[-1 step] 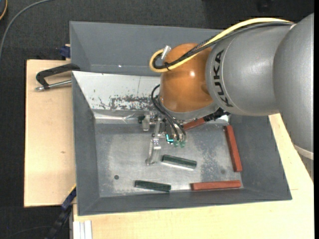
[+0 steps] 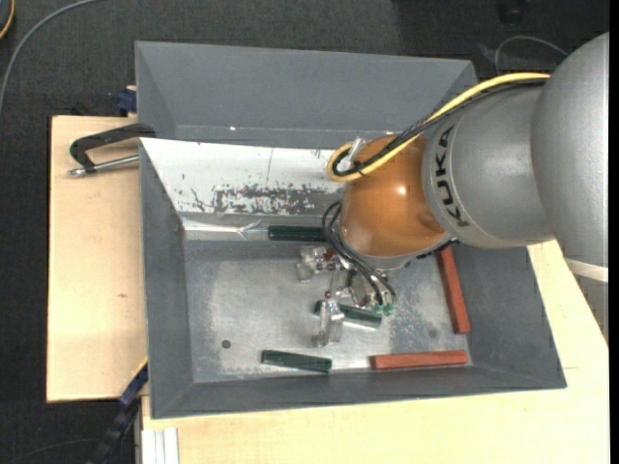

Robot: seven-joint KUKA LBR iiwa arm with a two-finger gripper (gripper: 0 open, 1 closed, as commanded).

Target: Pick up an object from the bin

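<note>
Grey bin (image 2: 164,288): small dark speck (image 2: 225,345) on floor near front-left. Dark green bar (image 2: 295,361) lies flat along front wall. Second dark green bar (image 2: 295,232) lies against back wall. Gripper (image 2: 334,315) low over mid floor, between both green bars and apart from each; spread or closed, cannot tell. Small green piece (image 2: 375,312) just beside gripper on right; held or not, cannot tell. Red-brown bar (image 2: 419,360) along front wall, right part. Another red-brown bar (image 2: 455,293) lengthwise by right wall. Orange wrist cover (image 2: 382,206) above gripper.
</note>
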